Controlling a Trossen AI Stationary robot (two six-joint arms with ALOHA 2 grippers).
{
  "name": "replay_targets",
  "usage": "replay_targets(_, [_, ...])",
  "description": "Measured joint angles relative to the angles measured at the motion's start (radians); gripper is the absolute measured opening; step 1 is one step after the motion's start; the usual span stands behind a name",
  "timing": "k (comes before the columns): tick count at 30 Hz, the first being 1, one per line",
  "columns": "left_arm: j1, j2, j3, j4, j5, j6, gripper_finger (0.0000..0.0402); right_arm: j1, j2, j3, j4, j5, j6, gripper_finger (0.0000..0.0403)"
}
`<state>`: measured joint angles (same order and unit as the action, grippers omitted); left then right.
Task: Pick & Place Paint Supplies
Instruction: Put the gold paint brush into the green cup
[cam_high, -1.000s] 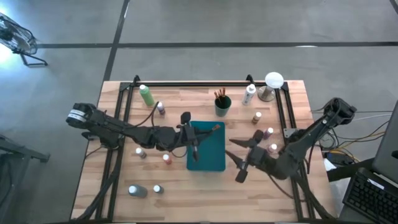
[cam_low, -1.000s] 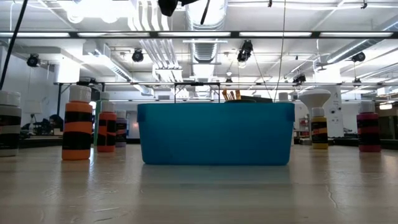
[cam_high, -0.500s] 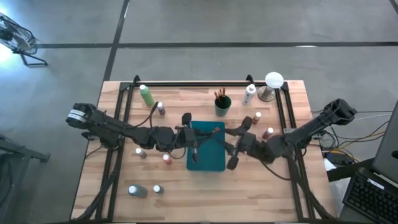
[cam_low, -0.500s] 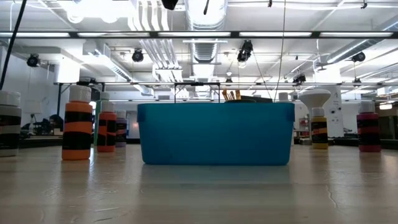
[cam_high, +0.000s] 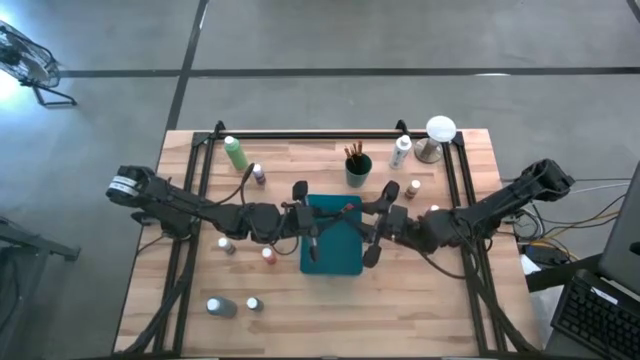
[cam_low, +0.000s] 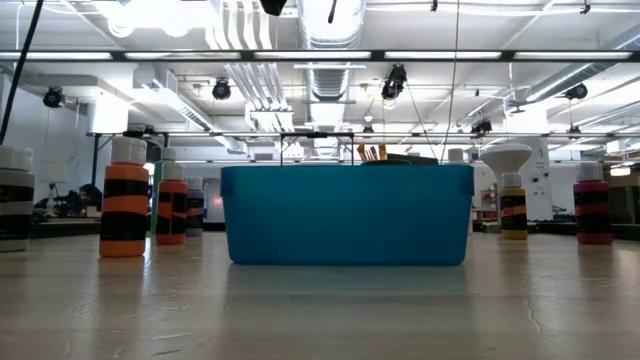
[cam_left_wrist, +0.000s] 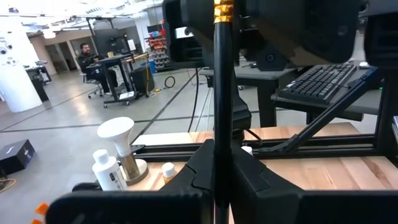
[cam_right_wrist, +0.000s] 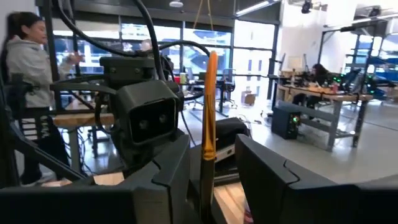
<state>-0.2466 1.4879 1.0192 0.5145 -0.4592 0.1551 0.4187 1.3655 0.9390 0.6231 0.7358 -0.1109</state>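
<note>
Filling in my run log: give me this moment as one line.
left gripper: shut on brush, over tray | right gripper: closing round same brush | handover under way

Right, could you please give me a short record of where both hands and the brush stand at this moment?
left hand: shut on a paintbrush, over the teal tray
right hand: at the tray's other side, fingers either side of the brush handle, not clamped
spare brushes: upright in a dark cup
bottles: none in the tray; tall green bottle at the far left
stage: looks like a handover
</note>
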Motion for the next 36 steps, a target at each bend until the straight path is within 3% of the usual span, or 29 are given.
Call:
replay_targets(4, [0.0, 0.0, 0.0, 0.001, 0.032, 0.011, 0.0021, -0.019, 0.0, 0.0, 0.0, -0.061, 0.022, 0.0111])
replay_targets(11, [0.001, 0.0, 0.001, 0.001, 0.047, 0.013, 0.0021, -0.025, 0.0, 0.0, -0.005, -0.067, 0.022, 0.008])
replay_targets(17, [0.003, 0.0, 0.001, 0.001, 0.048, 0.012, 0.0021, -0.025, 0.0, 0.0, -0.013, -0.081, -0.008, 0.0022])
replay_targets(23, [0.003, 0.0, 0.001, 0.001, 0.05, 0.01, 0.0023, -0.024, -0.001, 0.001, -0.014, -0.076, -0.025, 0.0015])
replay_targets(29, [0.003, -0.055, 0.002, -0.086, 0.015, 0.001, 0.0113, -0.025, -0.073, 0.001, -0.169, -0.036, 0.022, 0.0015])
replay_targets(36, [0.003, -0.19, -0.009, -0.337, -0.084, -0.073, 0.0211, -0.064, -0.172, -0.008, -0.424, 0.058, 0.11, 0.0014])
